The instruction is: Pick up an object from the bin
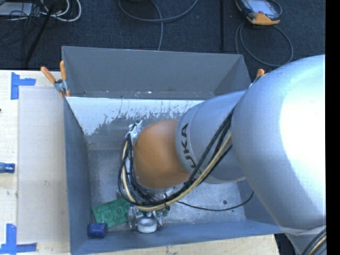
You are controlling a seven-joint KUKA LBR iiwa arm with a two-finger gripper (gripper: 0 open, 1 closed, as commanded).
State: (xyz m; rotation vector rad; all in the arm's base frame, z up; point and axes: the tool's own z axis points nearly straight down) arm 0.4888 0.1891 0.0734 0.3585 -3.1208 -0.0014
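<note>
On a dark floor strung with loose leads, a grey metal bin is sitting beneath a KUKA arm that is reaching in from the right. Nearest the tool, a flat green studded plate, toy-brick style, is lying askew on the bin floor towards the near left corner. Its right edge is running up against or under the gripper; which of the two cannot be made out.

The gripper is sitting low, close to the bin's near wall and just right of the plate. Whether it is spread or pressed together cannot be told, as the wrist's orange cover and looped cables are hiding most of it. Nothing is showing as pinched or lifted.

A small blue block is lying just beside the plate's lower left corner, nearer the corner of the bin.

By the look of it, the pick is sitting at the reach-and-grasp stage. The arm is down among the objects, but a sure grip, a lift and a carry clear of the bin are all appearing to be left to do.
</note>
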